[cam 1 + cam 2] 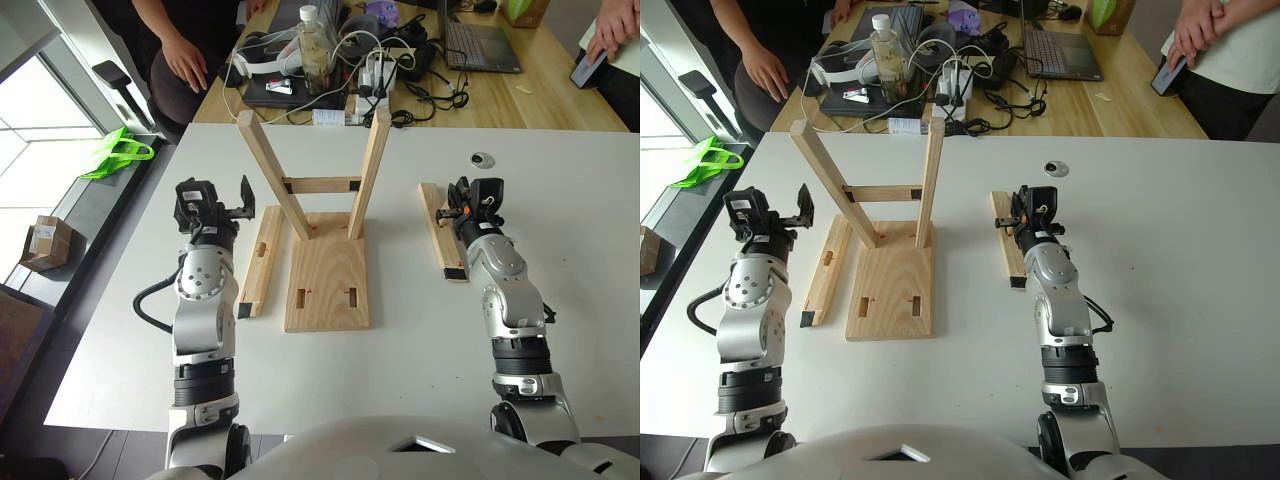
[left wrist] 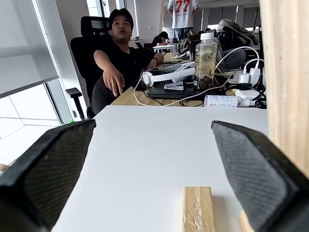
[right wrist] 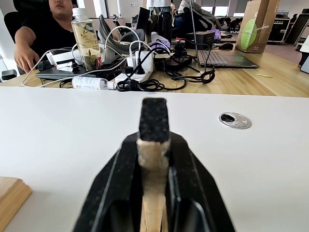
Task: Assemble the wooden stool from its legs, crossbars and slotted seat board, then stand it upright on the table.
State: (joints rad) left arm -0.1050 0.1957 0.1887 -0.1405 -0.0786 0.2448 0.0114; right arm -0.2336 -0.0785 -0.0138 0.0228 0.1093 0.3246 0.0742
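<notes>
Currently the board (image 1: 327, 270) lies flat on the counter (image 1: 560, 250) with two legs (image 1: 272, 170) standing in its far slots, joined by a crossbar (image 1: 320, 185). The two near slots (image 1: 301, 297) are empty. The right fingers (image 3: 120, 169) are closed on a crossbar that stands up from the right leg (image 1: 447, 255), which lies flat on the counter near the board's right side, and they grip the crossbar near its top end. The left fingers (image 2: 53, 169) are spread wide and hold nothing. They hover over the far end of the left leg (image 1: 258, 265), which lies just beside the board's left edge. The step in hand looks like raising the right leg and seating it in the near right slot. To do that well, lift straight up first, so the leg clears the counter without sliding into the board. The grip sits on the crossbar, so the leg below it may sag or twist, and a slow wrist turn to vertical seems wise. Which end fits the slot cannot be told from here, so check that before lowering. Square the end over the slot and press straight down, since a sideways push could shift the board or tip the standing pair.
</notes>
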